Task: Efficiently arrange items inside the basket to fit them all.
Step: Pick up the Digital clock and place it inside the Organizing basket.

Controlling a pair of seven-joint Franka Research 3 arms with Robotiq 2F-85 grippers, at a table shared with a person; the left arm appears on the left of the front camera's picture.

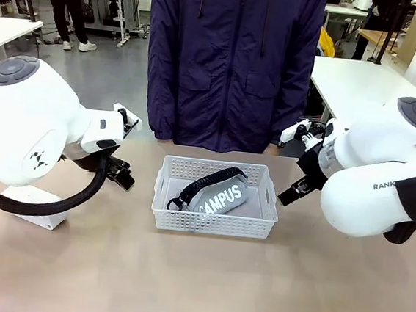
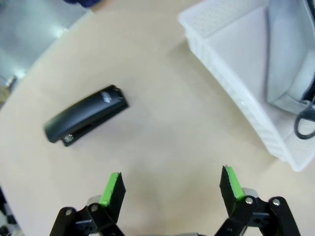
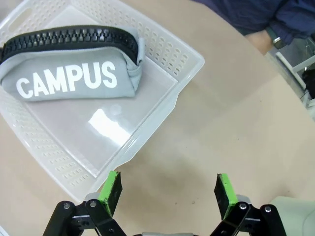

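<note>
**Finding 1: end effectors.** My left end effector (image 2: pixel 172 184) hangs over the bench (image 2: pixel 162 123) with its green pads spread wide and nothing between them. My right end effector (image 3: pixel 167 189) is equally wide and empty. It is poised just outside one corner of the basket (image 3: pixel 162 105).

**Finding 2: task items.** The basket sits at the centre of the front view, between my two arms. The pouch (image 3: pixel 74 81) lies inside it on its side, print showing. It occupies the upper left of the right wrist view, and the basket floor toward the lower middle of that frame is bare. I judge this placement useful, since the largest soft item along one side leaves one open run for the rest. In the front view the pouch lies on a slant, which I judge wastes some corner space.

The stapler (image 2: pixel 86 120) lies flat on the bench at the left of the left wrist view. It is well apart from the basket, whose corner sits at the upper right. My left pads point at bare bench between the two. I judge the stapler the likely next pick, not yet approached.

**Finding 3: surface and room.** The bench is a smooth, pale tan top. A person (image 1: pixel 232 62) in a dark blue jacket stands at its far edge, upper middle of the front view. Behind are a grey floor and white tables.
</note>
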